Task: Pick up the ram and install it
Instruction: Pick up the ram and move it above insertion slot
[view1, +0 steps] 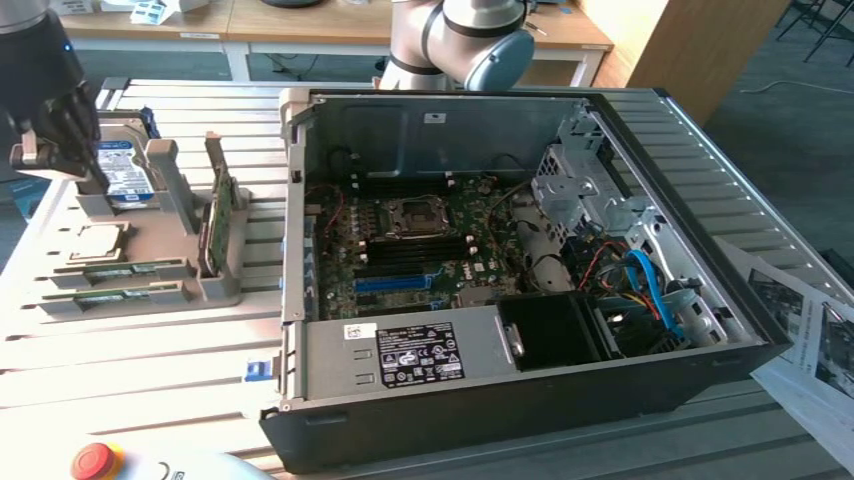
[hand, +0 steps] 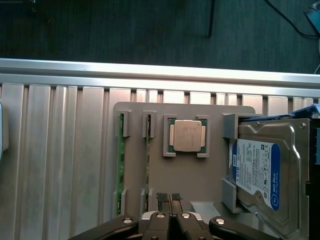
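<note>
Two ram sticks stand on edge in the slots of a grey fixture plate (hand: 210, 112): one ram stick (hand: 120, 165) farther from the CPU, the other ram stick (hand: 148, 160) closer to it. The same ram sticks (view1: 118, 270) lie at the exterior view's left. My gripper (hand: 170, 199) is shut with nothing in it and hovers above the plate, just beside one end of the closer stick. In the exterior view the gripper (view1: 60, 150) hangs over the fixture near the hard drive.
The fixture also holds a CPU (hand: 187, 136), a hard drive (hand: 265, 175) and another green board (view1: 220, 225) on edge. The open computer case (view1: 534, 400) shows the motherboard with a blue slot (view1: 398, 284). A red stop button (view1: 94, 460) sits at the front; papers (view1: 807, 320) lie to the exterior view's right.
</note>
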